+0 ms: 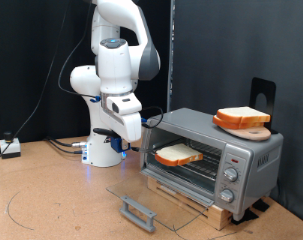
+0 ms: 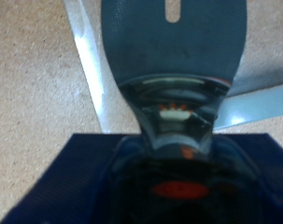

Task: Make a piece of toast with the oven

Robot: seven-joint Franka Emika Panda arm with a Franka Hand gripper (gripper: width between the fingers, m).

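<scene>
The oven (image 1: 213,150) sits at the right of the exterior view on a wooden slatted base (image 1: 223,203), its glass door (image 1: 151,195) dropped flat open onto the worktop (image 1: 51,200). One piece of toast (image 1: 177,154) lies on the rack inside. Two more slices rest on a round wooden board (image 1: 245,128) on the oven's roof. The pincer (image 1: 123,145) hangs just left of the oven's opening; whether it is spread or pressed together cannot be told.

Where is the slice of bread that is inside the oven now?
In the exterior view, the slice of bread lies on the rack inside the open oven, towards the left of its opening, just right of the gripper.
</scene>
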